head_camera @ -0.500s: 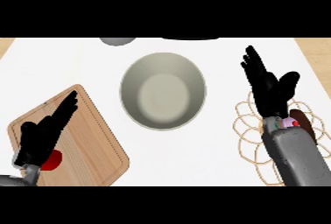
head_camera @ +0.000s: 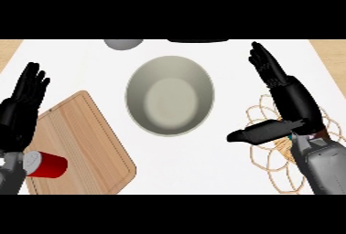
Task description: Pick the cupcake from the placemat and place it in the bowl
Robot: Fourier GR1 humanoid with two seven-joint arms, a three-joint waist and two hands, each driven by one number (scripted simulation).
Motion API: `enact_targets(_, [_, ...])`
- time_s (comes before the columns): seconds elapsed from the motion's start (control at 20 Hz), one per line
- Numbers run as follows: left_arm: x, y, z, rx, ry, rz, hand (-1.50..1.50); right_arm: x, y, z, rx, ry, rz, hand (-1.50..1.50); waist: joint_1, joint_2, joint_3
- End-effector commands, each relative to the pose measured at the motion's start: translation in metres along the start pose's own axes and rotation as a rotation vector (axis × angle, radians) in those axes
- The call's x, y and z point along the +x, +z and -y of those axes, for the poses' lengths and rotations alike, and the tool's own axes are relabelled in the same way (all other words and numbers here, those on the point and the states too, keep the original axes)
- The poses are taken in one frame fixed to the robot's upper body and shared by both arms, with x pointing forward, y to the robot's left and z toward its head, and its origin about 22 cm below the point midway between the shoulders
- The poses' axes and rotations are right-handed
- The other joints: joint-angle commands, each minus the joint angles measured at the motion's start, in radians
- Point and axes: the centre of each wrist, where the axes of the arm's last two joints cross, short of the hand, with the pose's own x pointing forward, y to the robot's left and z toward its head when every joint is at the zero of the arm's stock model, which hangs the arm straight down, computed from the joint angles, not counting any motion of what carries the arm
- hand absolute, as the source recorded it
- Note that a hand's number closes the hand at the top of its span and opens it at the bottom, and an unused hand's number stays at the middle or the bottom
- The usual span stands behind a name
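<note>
Though hidden, cupcake under robot hand (head_camera: pixel 292 100)

We see through one head view only, looking steeply down and close onto the white tabletop (head_camera: pixel 202 155), forearms (head_camera: pixel 324 167) entering from the lower edge.

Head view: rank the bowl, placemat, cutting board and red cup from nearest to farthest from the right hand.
1. Placemat, at the right, lying beneath the right hand.
2. Bowl, in the middle, to the hand's left.
3. Cutting board, at the left side.
4. Red cup, on the board's lower left part, farthest.
</note>
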Motion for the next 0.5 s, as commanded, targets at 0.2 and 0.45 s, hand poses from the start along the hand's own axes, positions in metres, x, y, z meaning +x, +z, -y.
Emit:
enact_targets(0.2, [0.006,-0.015,-0.035,0.077,0.054,0.079,0.00,0.013,0.095,0.024,0.011,0.234,0.177,-1.50,-0.007,0.009,0.004])
enact_targets(0.45, [-0.001,-0.008,-0.020,0.076,0.069,0.055,0.00,0.049,0.120,0.052,0.053,0.488,0.093,-1.50,-0.011,0.006,0.004])
